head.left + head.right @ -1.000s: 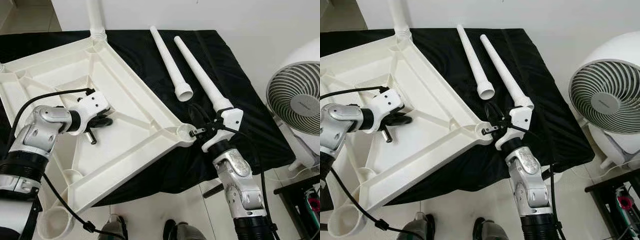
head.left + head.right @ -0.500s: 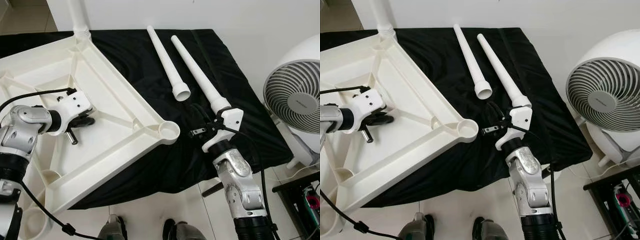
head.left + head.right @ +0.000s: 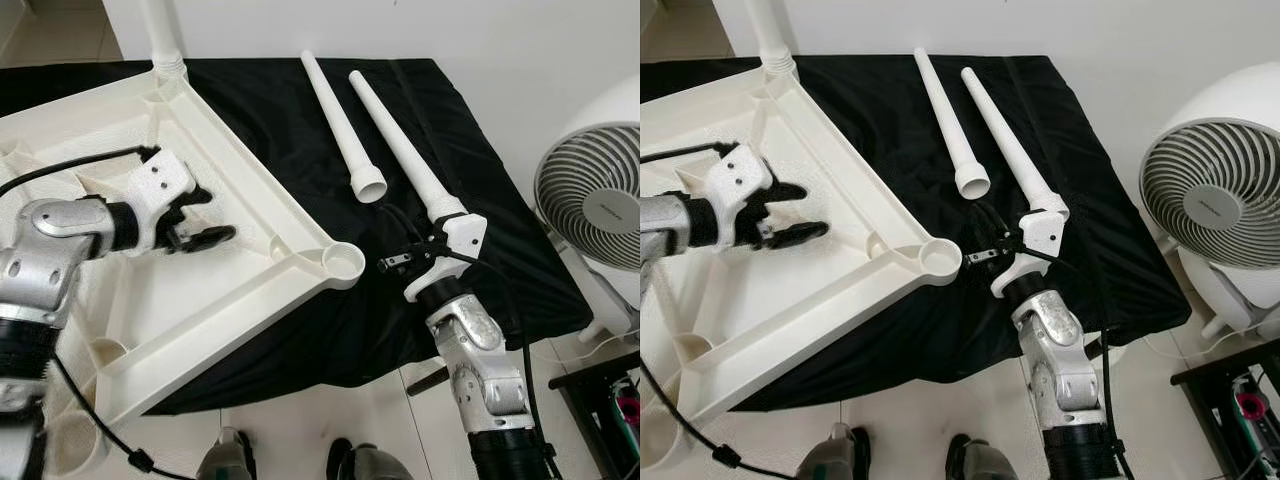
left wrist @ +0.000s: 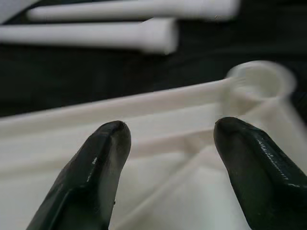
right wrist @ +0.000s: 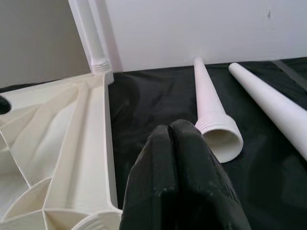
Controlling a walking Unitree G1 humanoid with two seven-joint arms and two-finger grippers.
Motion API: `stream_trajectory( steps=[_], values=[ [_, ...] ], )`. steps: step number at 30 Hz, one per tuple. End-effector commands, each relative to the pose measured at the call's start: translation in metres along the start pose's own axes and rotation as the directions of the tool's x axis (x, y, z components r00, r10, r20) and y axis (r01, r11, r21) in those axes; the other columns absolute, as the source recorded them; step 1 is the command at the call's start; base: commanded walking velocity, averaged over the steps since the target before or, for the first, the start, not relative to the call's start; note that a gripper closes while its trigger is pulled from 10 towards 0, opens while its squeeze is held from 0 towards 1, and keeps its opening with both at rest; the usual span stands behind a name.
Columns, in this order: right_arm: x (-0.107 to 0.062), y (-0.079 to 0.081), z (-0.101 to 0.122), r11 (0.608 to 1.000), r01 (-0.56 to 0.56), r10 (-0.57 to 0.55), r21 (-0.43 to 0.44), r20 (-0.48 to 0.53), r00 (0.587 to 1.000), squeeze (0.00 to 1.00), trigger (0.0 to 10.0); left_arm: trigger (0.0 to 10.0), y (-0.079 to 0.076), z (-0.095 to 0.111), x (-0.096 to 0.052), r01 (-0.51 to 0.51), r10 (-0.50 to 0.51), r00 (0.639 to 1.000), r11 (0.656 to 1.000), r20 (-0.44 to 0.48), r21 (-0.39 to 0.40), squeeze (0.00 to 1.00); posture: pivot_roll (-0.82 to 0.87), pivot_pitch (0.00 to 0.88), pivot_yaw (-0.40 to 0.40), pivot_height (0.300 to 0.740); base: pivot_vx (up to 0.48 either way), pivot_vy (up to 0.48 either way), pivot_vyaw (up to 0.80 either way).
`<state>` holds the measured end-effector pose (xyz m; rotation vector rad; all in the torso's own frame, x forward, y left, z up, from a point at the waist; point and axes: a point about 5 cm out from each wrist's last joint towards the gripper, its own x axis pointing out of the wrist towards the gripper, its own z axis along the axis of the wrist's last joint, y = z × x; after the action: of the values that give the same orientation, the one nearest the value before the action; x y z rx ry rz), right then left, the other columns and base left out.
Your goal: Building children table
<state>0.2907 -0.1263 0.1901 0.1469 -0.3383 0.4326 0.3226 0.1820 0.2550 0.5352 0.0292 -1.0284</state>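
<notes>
A small grey mark sits at the hub of the white fan [image 3: 598, 205] standing on the floor to the robot's right, too small to read; no other writing can be made out.

The white plastic tabletop [image 3: 150, 290] lies upside down on a black cloth [image 3: 450, 150], ribs and rim facing up. One leg [image 3: 163, 35] already stands upright in its far corner socket. The near-right corner socket [image 3: 343, 262] is an open ring, resting on the cloth. Two loose legs lie on the cloth beyond that corner, side by side and angled away: the shorter-looking loose leg [image 3: 340, 125] with its open wide end toward the robot, and the longer loose leg [image 3: 400, 145] beside it on the right, its wide end just at the right arm's white wrist housing.

The left gripper [image 3: 200, 215] hovers over the inside of the tabletop, fingers [image 4: 103, 158] spread wide with nothing between them, pointing toward the rim and the corner socket. The right gripper [image 3: 392, 262] sits low over the cloth just beside the corner socket, its two fingers [image 5: 180, 177] pressed together and holding nothing.

A dark stand [image 3: 600, 385] shows at the right edge near the fan, and the robot's feet [image 3: 300, 462] stand on the pale floor
</notes>
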Motion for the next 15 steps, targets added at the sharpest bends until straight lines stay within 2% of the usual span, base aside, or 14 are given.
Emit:
stream_trajectory(
  steps=[1,3,4,5,6,9,11,13,15],
  values=[
    [-0.002,-0.002,-0.003,1.0,0.002,-0.002,0.003,-0.014,1.0,0.0,10.0,10.0,-0.002,0.004,0.0,0.048,-0.048,0.999,0.999,0.023,-0.002,0.0,0.11,0.176,-0.053,0.74,0.0,0.0,0.0],
    [0.004,-0.008,0.0,1.0,0.022,-0.022,-0.008,-0.006,1.0,0.0,10.0,10.0,0.007,0.008,0.012,-0.046,0.053,0.995,0.995,0.086,-0.087,0.0,0.1,0.175,-0.053,0.74,0.0,0.0,0.0],
    [0.007,-0.013,0.002,0.999,0.041,-0.041,-0.018,-0.001,0.999,0.05,10.0,10.0,0.015,0.007,0.02,-0.136,0.153,0.982,0.98,0.114,-0.144,0.0,0.09,0.176,-0.051,0.74,0.0,0.0,0.0],
    [0.007,-0.013,0.002,0.999,0.041,-0.041,-0.018,-0.001,0.999,0.05,10.0,10.0,0.015,0.007,0.02,-0.136,0.153,0.982,0.98,0.114,-0.144,0.0,0.09,0.176,-0.051,0.74,0.0,0.0,0.0],
    [0.01,-0.02,0.004,0.997,0.07,-0.07,-0.033,0.005,0.998,1.0,10.0,10.0,0.021,0.004,0.028,-0.217,0.251,0.959,0.95,0.134,-0.223,0.0,0.09,0.176,-0.051,0.74,0.0,0.0,0.0],
    [0.016,-0.031,0.008,0.991,0.121,-0.12,-0.059,0.018,0.993,1.0,10.0,10.0,0.025,0.001,0.038,-0.332,0.409,0.898,0.872,0.163,-0.359,0.0,0.07,0.183,-0.049,0.74,0.0,0.0,0.0],
    [0.016,-0.031,0.008,0.991,0.121,-0.12,-0.059,0.018,0.993,1.0,10.0,10.0,0.025,0.001,0.038,-0.332,0.409,0.898,0.872,0.163,-0.359,0.0,0.07,0.183,-0.049,0.74,0.0,0.0,0.0],
    [0.02,-0.035,0.01,0.987,0.144,-0.143,-0.074,0.029,0.989,1.0,10.0,10.0,0.025,0.002,0.043,-0.36,0.465,0.866,0.835,0.184,-0.417,0.0,0.07,0.184,-0.051,0.74,0.0,0.0,0.0],
    [0.02,-0.035,0.01,0.987,0.144,-0.143,-0.074,0.029,0.989,1.0,10.0,10.0,0.025,0.002,0.043,-0.36,0.465,0.866,0.835,0.184,-0.417,0.0,0.07,0.184,-0.051,0.74,0.0,0.0,0.0]
  ],
)
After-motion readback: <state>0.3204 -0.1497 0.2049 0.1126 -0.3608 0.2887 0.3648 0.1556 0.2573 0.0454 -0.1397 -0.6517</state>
